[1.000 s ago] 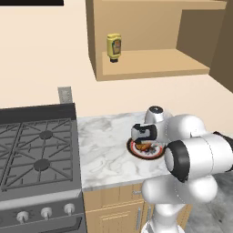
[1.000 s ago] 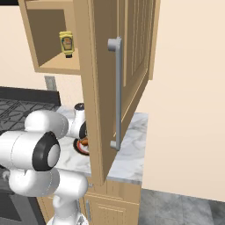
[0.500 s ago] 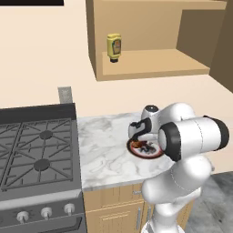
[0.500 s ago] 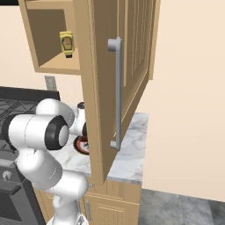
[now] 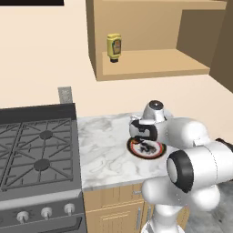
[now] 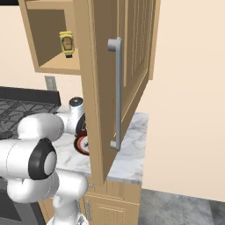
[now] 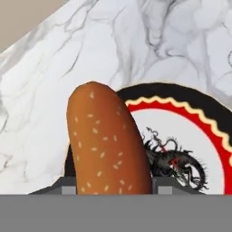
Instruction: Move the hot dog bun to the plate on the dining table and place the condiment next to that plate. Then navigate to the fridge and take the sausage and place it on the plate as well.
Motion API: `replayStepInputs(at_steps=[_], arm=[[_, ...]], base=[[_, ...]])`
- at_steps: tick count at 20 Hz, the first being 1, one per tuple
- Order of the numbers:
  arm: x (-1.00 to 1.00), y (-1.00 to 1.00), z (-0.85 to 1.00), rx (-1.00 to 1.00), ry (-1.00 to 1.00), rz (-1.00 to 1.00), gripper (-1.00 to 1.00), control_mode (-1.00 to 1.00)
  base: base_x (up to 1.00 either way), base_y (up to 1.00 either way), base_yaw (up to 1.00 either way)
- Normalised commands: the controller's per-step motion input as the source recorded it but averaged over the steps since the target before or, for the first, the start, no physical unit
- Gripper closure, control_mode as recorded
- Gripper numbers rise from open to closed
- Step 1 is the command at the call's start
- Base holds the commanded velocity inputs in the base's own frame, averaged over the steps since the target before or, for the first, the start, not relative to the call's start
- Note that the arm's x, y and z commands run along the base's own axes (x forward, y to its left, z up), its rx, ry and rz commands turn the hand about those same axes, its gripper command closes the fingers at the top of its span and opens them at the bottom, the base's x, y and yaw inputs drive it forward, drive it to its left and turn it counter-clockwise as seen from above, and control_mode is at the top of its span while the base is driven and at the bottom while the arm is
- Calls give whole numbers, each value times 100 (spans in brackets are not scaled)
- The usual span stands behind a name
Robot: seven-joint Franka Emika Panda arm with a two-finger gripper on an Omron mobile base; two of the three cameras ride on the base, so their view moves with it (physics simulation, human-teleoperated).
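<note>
The arm's two-finger gripper (image 7: 113, 188) has its dark tips pressed against either side of the brown, seed-speckled hot dog bun (image 7: 108, 140), clamped on it. The bun lies over the left rim of the round white plate with a red-and-black patterned border (image 7: 199, 122), which sits on the white marble counter (image 5: 104, 145). The yellow mustard bottle (image 5: 113, 47) stands on the open wooden shelf above the plate. The soft bun may squash or slip out on lifting if the hold is shallow, and a dragging end could shift the plate

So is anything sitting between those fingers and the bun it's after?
No, nothing visible. In the hand view the hot dog bun already lies between the fingers, over the plate on the marble counter.
</note>
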Motion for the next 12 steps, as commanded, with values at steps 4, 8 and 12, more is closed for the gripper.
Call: replayStepInputs(at_steps=[4,8,12], arm=[[-73,4,100,0,-21,0,100,-100],[-83,0,100,2,-2,0,100,-100],[-70,0,100,3,9,1,100,-100]], base=[[0,0,0],[0,0,0],[0,0,0]])
